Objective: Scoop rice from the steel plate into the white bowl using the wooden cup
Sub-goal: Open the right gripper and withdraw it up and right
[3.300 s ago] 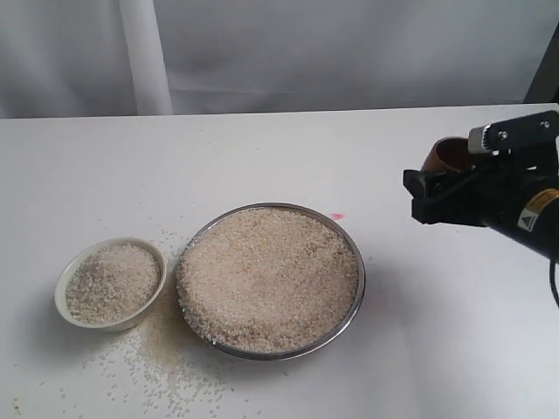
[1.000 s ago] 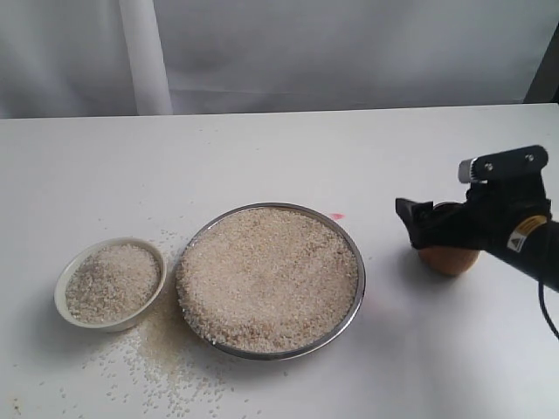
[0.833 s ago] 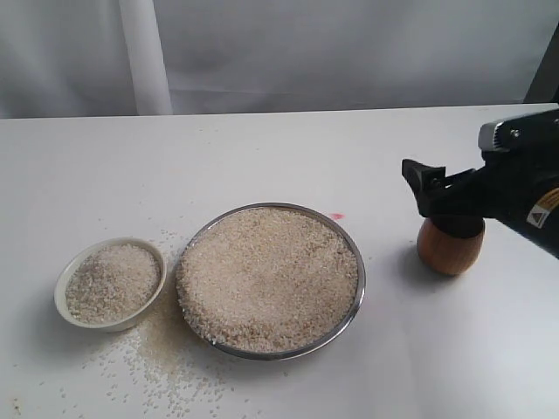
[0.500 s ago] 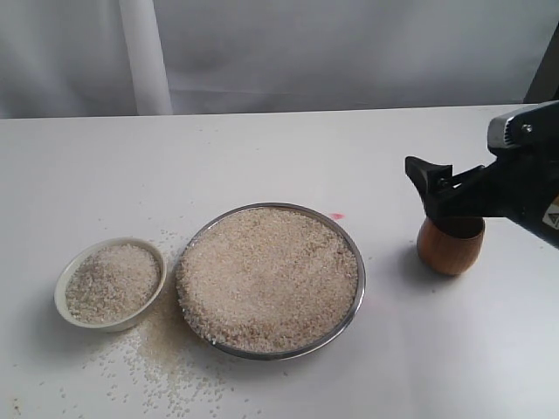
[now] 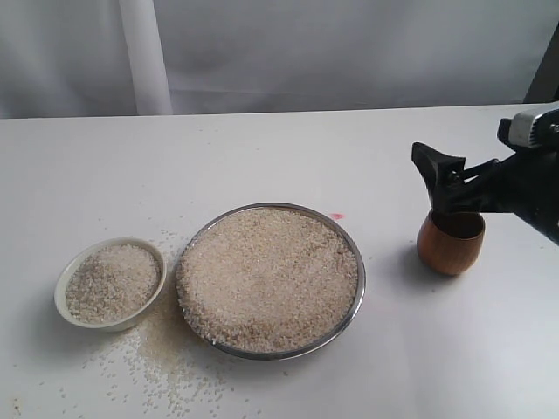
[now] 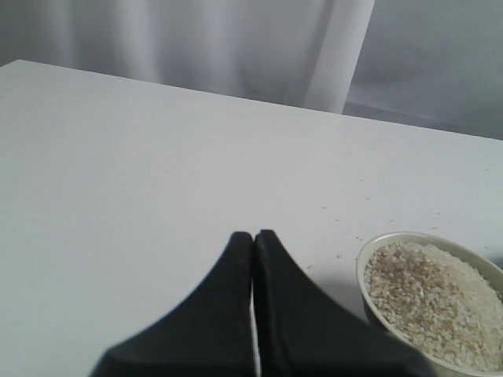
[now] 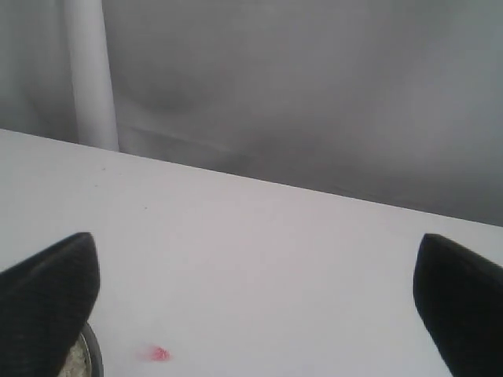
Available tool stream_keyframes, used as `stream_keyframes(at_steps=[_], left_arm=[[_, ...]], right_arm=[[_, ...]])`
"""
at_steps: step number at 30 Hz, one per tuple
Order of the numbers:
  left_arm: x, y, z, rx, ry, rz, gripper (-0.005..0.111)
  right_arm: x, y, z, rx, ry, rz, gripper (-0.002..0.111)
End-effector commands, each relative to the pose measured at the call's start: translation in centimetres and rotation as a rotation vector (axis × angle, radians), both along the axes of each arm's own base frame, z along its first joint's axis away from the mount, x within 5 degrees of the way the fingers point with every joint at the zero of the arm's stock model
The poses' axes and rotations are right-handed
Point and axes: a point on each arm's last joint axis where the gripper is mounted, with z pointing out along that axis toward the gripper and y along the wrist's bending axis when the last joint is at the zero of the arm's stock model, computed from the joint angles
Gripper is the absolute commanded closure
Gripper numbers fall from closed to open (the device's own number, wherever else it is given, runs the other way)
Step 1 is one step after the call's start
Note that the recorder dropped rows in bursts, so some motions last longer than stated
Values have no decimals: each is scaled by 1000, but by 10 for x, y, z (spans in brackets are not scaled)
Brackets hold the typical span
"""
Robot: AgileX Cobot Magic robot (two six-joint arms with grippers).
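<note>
**Cup set down and let go, right of the plate**

Your right gripper [image 5: 444, 175] no longer carries the wooden cup [image 5: 450, 246]. A few seconds ago the cup was held up in the air in that gripper. It then went down onto the table [image 5: 279, 157], and now it stands upright by itself, apart from the steel plate [image 5: 361, 266] on that plate's right. The gripper has lifted off and drawn back towards the right edge. In the right wrist view its fingers are spread wide with only bare tabletop between them, so it grips nothing. In the exterior view it hangs just above the cup's rim.

Your left gripper [image 6: 253, 237] has its fingers pressed together with nothing between them, held high above the table.

The bowl is holding a good heap of rice [image 5: 112, 281], while the plate is still piled high with it. Loose grains [image 5: 157, 353] are scattered on the table between the two vessels and in front of them. The cup's inside looks dark, and you cannot tell whether any grains remain in it.

This looks like the end of a scooping round, or a pause. Any further scoop would call for a fresh grasp of the cup.
</note>
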Motion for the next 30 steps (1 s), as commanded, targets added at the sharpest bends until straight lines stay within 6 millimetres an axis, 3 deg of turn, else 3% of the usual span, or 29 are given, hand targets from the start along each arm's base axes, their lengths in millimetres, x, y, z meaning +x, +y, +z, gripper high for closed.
stream_keyframes(at_steps=[1,3,5,11,30], left_arm=[[0,-1,2,-6,-13,-6,107],[0,-1,2,-6,-13,-6,107],[0,-1,2,-6,-13,-6,107],[0,-1,2,-6,-13,-6,107],[0,-1,2,-6,-13,-6,107]], right_arm=[[-2,-1,2,58,-3,-9,3],[-2,-2,2,95,9,-22,9],[-2,-2,2,98,10,-24,25],[-3,0,1,86,14,0,108],[-3,1,0,89,22,6,107]])
